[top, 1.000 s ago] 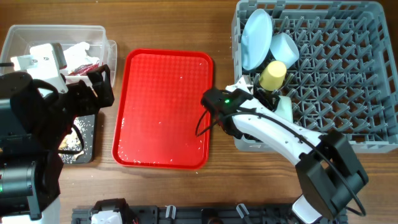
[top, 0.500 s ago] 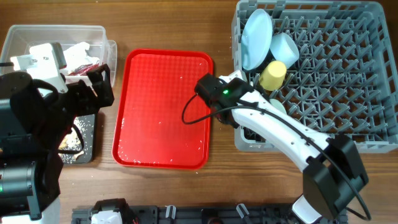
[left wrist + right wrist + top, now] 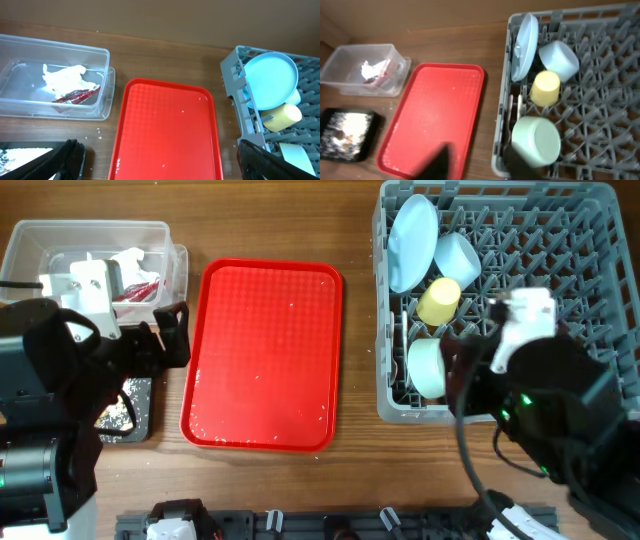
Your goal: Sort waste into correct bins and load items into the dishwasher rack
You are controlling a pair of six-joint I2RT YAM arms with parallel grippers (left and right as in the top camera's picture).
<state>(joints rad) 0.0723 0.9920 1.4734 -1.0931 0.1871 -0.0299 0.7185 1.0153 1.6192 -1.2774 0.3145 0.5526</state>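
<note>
Upper left, the clear tub [image 3: 40, 240] holds the napkin [image 3: 62, 80] and the red wrapper [image 3: 75, 95]. Below it the black tray [image 3: 374, 131] carries crumbs. My left claw [image 3: 160, 156] gapes wide to the left of the red serving tray [image 3: 262, 355]. A strip of wood separates that tray from the grey crate [image 3: 570, 270]. My right claw [image 3: 480, 162] is partly open, at the crate's lower-left corner. The plate [image 3: 412, 240], blue bowl [image 3: 458, 255], yellow cup [image 3: 438, 300] and mint bowl [image 3: 427, 368] crowd the crate's left side.

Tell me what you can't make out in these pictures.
- black tray: overhead, the left arm covers most of it; left wrist view cuts it at the bottom edge; its contents blur in the right wrist view.
- dishwasher rack: overhead, the right arm hides its near right part.
- white specks on the red serving tray: too small to identify.
- right gripper: jaws blurred, cut off by the bottom edge.
</note>
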